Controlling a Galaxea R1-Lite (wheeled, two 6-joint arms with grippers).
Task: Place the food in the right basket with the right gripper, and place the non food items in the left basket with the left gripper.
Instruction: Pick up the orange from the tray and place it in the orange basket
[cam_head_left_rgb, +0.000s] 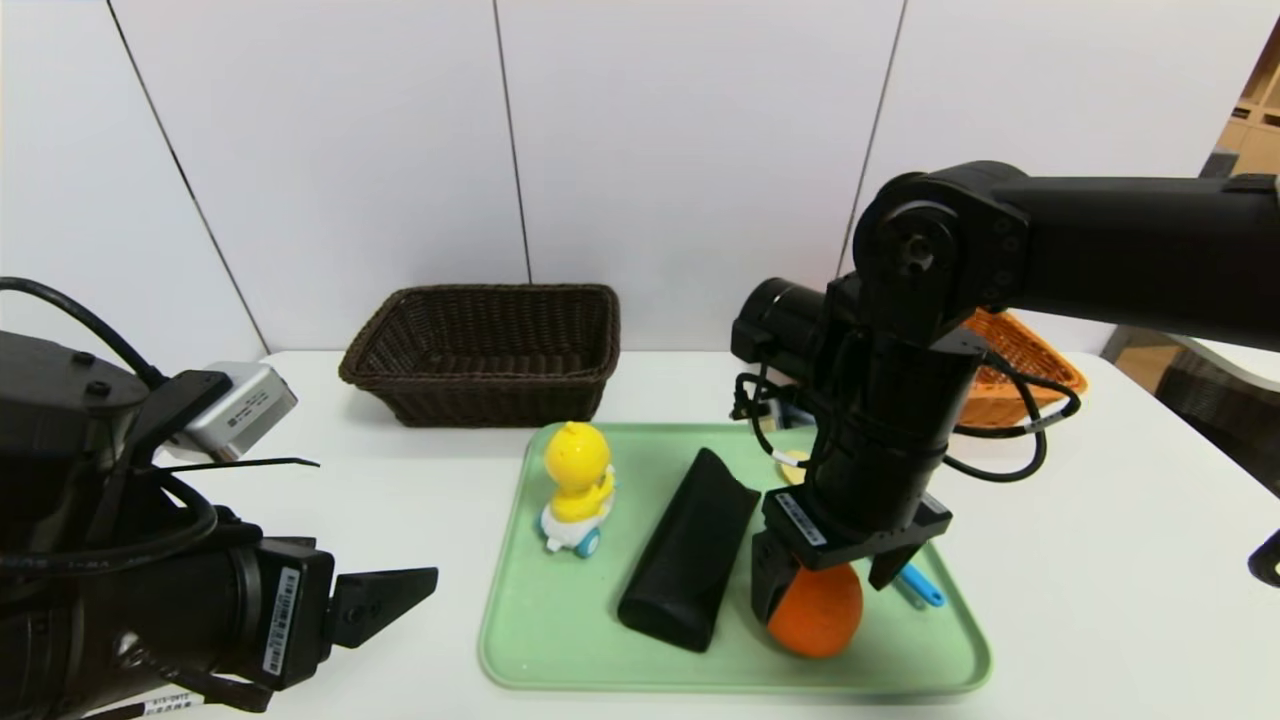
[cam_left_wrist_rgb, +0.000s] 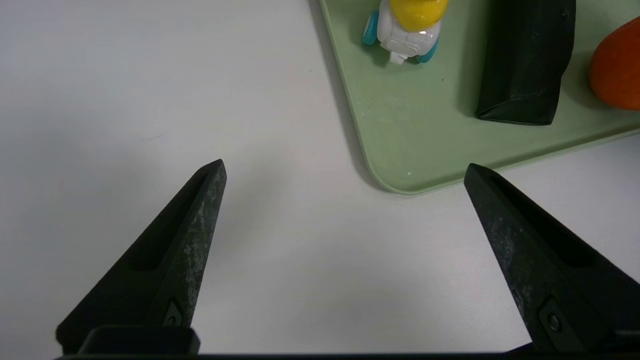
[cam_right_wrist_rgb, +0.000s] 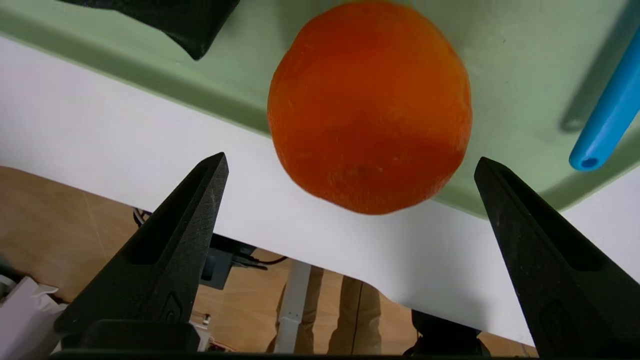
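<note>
Orange (cam_head_left_rgb: 822, 612) near tray (cam_head_left_rgb: 540, 640) front edge, right gripper (cam_head_left_rgb: 828, 578) above

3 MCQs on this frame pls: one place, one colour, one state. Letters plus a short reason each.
1. Where does the orange lie?
A. on the green tray
B. in the dark basket
C. on bare table

2. What colour is the basket behind the right arm?
A. white
B. orange-tan
C. blue

3. How is the right gripper?
A. shut on the pouch
B. open above the orange
C. holding the duck

Key: 1 A, it sits near the tray's front edge beside the black pouch. 2 B, its woven rim shows orange-tan. 3 B, the right wrist view shows its fingers spread either side of the fruit, not touching.
</note>
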